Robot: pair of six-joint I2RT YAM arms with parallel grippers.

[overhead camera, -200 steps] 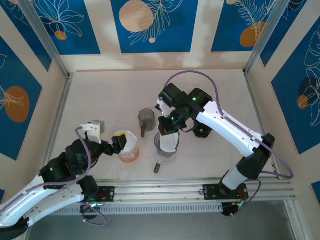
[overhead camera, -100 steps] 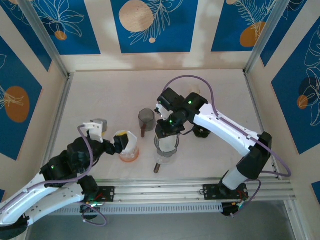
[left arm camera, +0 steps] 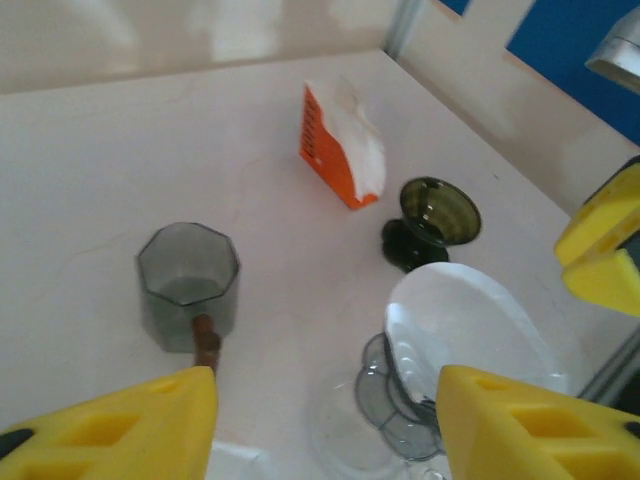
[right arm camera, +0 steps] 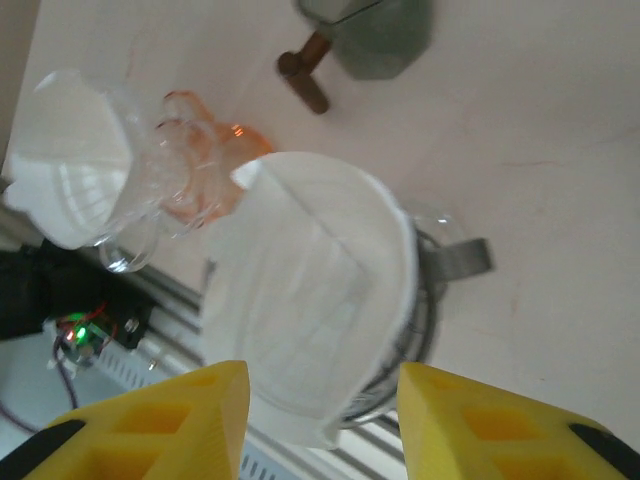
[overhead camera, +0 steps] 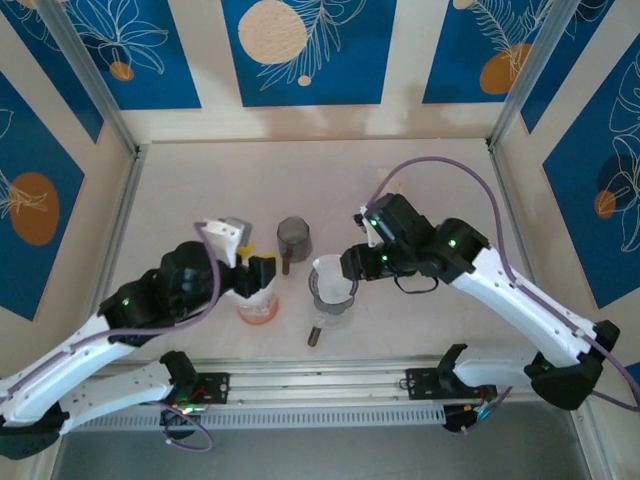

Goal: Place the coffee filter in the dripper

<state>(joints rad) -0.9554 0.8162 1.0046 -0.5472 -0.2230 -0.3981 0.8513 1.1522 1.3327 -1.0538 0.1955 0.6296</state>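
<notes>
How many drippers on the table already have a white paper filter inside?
2. One is the clear dripper near the middle of the table. The other is the orange dripper just to its left. Others could be hidden from view.

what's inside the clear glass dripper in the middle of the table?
A white paper coffee filter sits in the clear glass dripper, its top edge standing above the rim. The paper covers the dripper's inner walls and bottom, so those cannot be seen.
</notes>
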